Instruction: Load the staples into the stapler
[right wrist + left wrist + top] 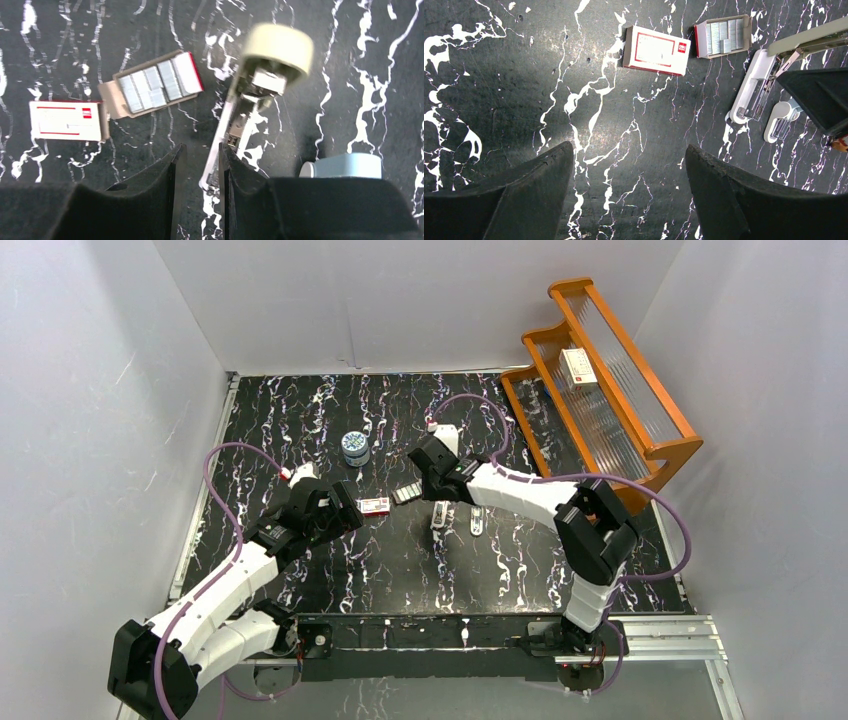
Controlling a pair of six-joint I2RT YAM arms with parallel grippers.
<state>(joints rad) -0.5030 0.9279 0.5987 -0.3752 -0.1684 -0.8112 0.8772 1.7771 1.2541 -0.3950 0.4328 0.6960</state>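
My left gripper (628, 147) hangs spread and empty, just short of the red-and-white sleeve (656, 50). My right gripper (200, 150), the nearer one, has its fingers at a slit by the near tip of the opened stapler (231, 134), whose long axis runs straight away from it. I cannot tell if it pinches. The staples (152, 90) lie just left of the stapler, bare table (350, 75) beyond.

sleeve (656, 50) left of staples (723, 37) | staples left of stapler (754, 90) | tin (355, 448) behind sleeve

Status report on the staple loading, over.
Left tool open, hovering. Right tool straddling opened stapler, grip unclear. Staples lying beside it, untouched. Nothing in the way.
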